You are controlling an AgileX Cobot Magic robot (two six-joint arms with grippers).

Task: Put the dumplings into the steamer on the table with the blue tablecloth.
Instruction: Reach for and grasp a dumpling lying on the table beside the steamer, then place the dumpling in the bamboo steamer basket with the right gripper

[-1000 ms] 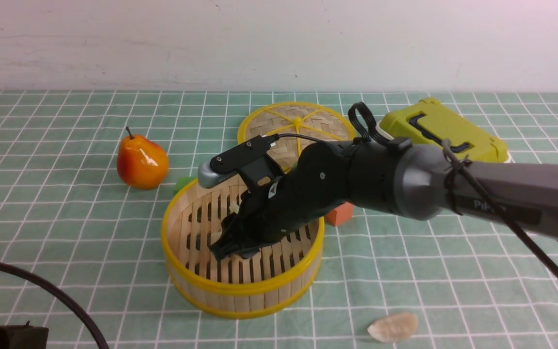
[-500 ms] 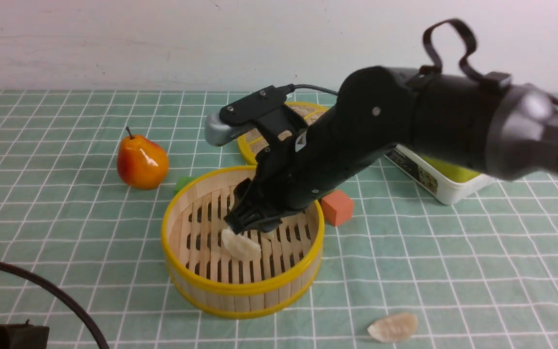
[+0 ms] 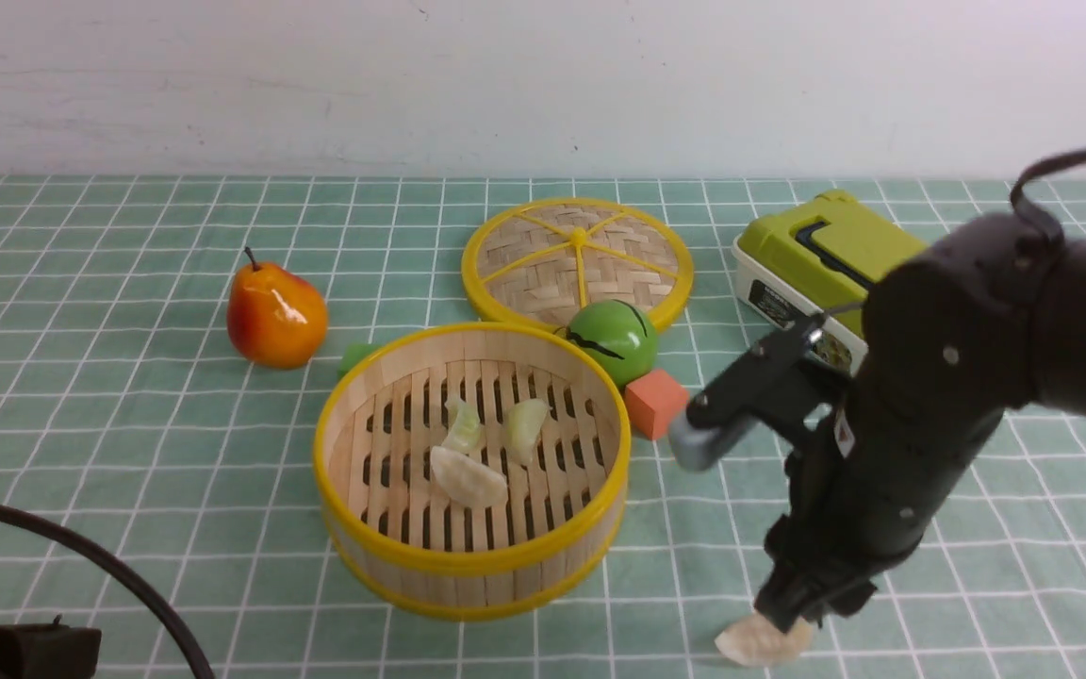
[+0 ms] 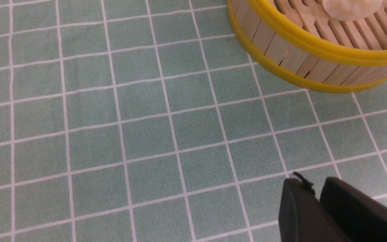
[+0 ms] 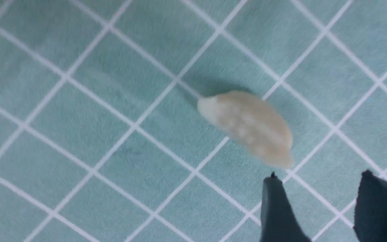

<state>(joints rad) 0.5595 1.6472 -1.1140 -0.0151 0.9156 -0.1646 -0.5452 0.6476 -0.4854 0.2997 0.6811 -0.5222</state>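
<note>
The steamer [image 3: 468, 566] stands mid-table on the blue tablecloth [image 3: 128, 424]. Inside lie two pale green dumplings [image 3: 463, 429] [image 3: 526, 424] and one off-white dumpling [image 3: 468, 476]. Another off-white dumpling [image 3: 758, 643] lies on the cloth at the front right. My right gripper [image 3: 793, 613] hangs just above it, open and empty. In the right wrist view that dumpling [image 5: 247, 127] lies just beyond the right gripper [image 5: 320, 176], outside the gap. My left gripper [image 4: 316, 185] is shut and empty over bare cloth, with the steamer's wall [image 4: 314, 43] some squares away.
A pear [image 3: 276, 316] sits at the left, with a small green cube [image 3: 354, 356] behind the steamer. A woven lid [image 3: 578, 259], a green ball [image 3: 613, 339] and an orange cube [image 3: 656, 403] lie behind and to its right. A lime-lidded box [image 3: 826, 255] stands at the back right.
My right arm rose out of the steamer, leaving the off-white dumpling inside. It then swung right and came down over the dumpling at the front. The left arm stayed put.
</note>
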